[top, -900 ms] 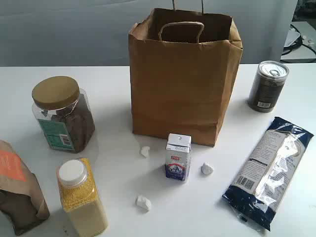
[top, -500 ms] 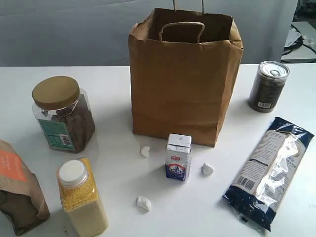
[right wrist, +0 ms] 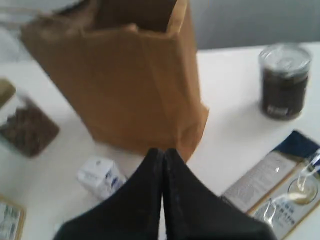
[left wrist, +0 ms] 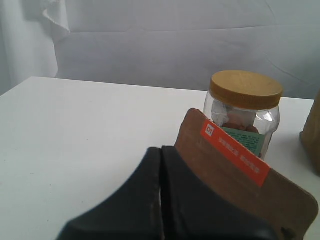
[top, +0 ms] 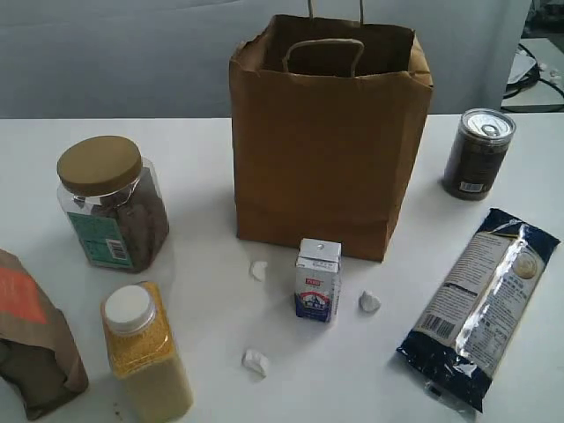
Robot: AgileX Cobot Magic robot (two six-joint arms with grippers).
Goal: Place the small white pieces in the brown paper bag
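Three small white pieces lie on the white table in front of the brown paper bag (top: 330, 132). One piece (top: 258, 270) is left of the milk carton, one piece (top: 369, 302) right of it, one piece (top: 256, 361) nearer the front. The bag stands upright with its mouth open. Neither gripper shows in the exterior view. In its wrist view my left gripper (left wrist: 161, 150) is shut and empty beside the brown pouch (left wrist: 240, 172). My right gripper (right wrist: 163, 150) is shut and empty, above the table facing the bag (right wrist: 125, 75); no white piece shows there.
A small white-and-blue carton (top: 317, 280) stands between the pieces. At the left are a brown-lidded jar (top: 110, 203), a yellow-filled bottle (top: 145, 352) and the orange-labelled pouch (top: 31, 335). On the right stand a dark can (top: 478, 154) and a blue packet (top: 480, 304).
Nothing on the table has moved; only the glare on the blue packet has shifted.
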